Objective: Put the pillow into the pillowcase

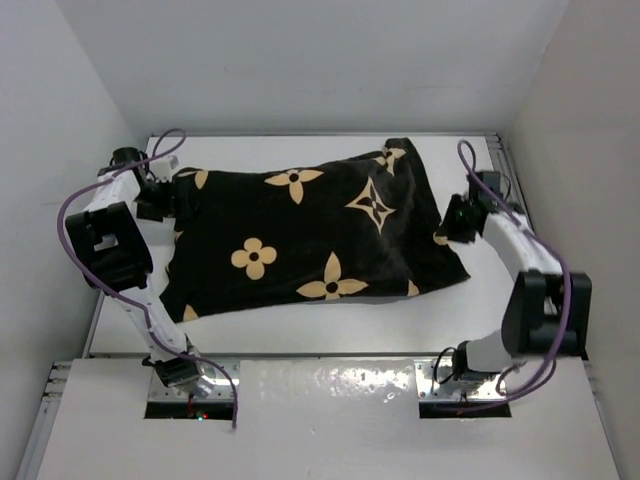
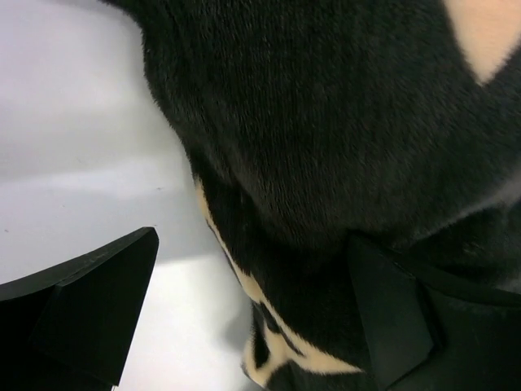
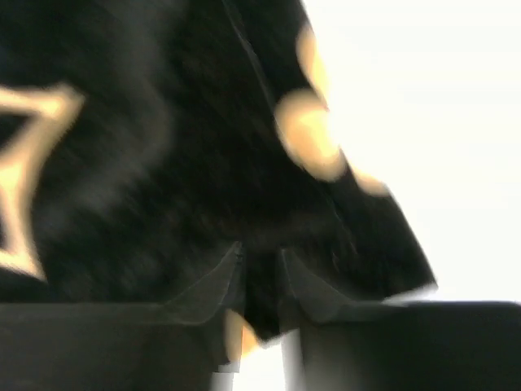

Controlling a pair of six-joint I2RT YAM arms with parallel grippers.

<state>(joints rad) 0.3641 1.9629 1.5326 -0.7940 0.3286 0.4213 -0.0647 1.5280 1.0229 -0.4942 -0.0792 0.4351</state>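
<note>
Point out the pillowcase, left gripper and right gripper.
pillowcase (image 1: 300,215), top external view, black middle panel.
left gripper (image 2: 254,240), left wrist view, midway between its fingertips.
right gripper (image 3: 260,252), right wrist view, midway between its fingertips.

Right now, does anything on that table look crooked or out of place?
The big black soft fabric pillowcase with tan flowers lies askew, tilted against the white table's edges. It looks puffed rather than flat. Nothing seems spilled or torn.

Two arms folded at the elbow, wrists turned inward toward each other.
Left arm carries its pincer wide open; right arm has its pincer drawn nearly closed, above the pillowcase edge.
</note>
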